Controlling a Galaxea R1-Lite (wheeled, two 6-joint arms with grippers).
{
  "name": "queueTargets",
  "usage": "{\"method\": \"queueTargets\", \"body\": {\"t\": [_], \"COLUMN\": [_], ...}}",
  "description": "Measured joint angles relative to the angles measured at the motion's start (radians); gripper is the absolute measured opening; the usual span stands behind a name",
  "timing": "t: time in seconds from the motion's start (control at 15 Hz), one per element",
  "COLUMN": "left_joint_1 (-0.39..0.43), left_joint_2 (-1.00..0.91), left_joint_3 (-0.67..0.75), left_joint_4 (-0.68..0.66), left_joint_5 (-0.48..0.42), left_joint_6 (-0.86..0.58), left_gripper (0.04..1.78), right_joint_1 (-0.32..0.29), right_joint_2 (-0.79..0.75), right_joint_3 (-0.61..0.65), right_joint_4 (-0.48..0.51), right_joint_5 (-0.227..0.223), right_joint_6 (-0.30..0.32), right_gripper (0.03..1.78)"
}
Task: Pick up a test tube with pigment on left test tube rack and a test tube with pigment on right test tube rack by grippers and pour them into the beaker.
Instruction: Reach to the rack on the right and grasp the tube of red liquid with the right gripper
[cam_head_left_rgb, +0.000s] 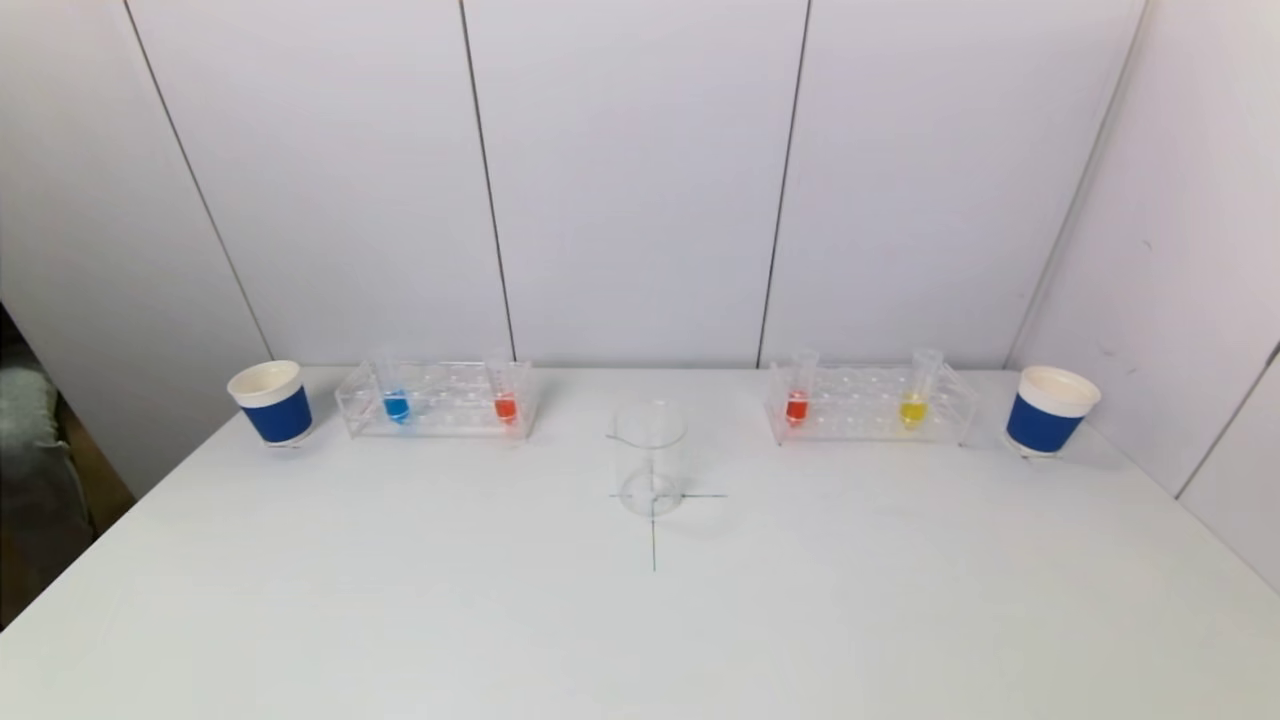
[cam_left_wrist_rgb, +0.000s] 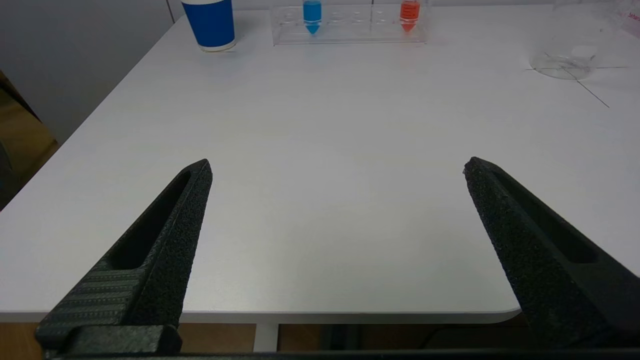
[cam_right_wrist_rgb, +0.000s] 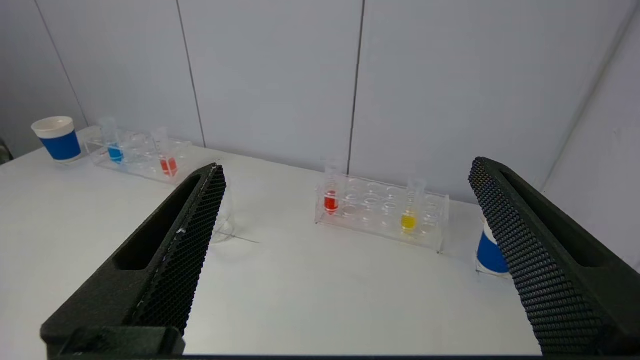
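**Both end effectors spread wide, tubes in their racks**

My left end effector hung low over the near edge of the worktop, its two fingers spread far apart with nothing between them. My right end effector was raised higher above the worktop, fingers equally wide and gripping nothing. Neither showed in my head view.

The beaker stood upright at the middle of the worktop, on a thin drawn cross. It looked clear inside. My left wrist view caught it off to one side, and in my right wrist view it was mostly hidden behind one finger.

The left rack sat along the back of the worktop, near the wall. A blue tube stood upright toward its outer end and an orange-red tube at its inner end. A blue cup stood just beside the rack, on its outer side.

The right rack sat level with the left one, on the other side of the beaker. A red tube stood upright at its inner end and a yellow tube toward its outer end. A second blue cup stood near its outer end.

Both end effectors were well apart from the racks and the beaker.
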Motion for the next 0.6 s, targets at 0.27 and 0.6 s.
{"method": "queueTargets", "body": {"t": [0.27, 0.6], "left_joint_1": [0.000, 0.000], "left_joint_2": [0.000, 0.000], "left_joint_3": [0.000, 0.000], "left_joint_4": [0.000, 0.000], "left_joint_5": [0.000, 0.000], "left_joint_6": [0.000, 0.000], "left_gripper": [1.76, 1.76], "right_joint_1": [0.014, 0.087], "right_joint_2": [0.176, 0.407], "right_joint_3": [0.025, 0.130], "right_joint_4": [-0.159, -0.435], "right_joint_5": [0.021, 0.015], "right_joint_6": [-0.004, -0.010], "right_gripper": [1.77, 1.77]}}
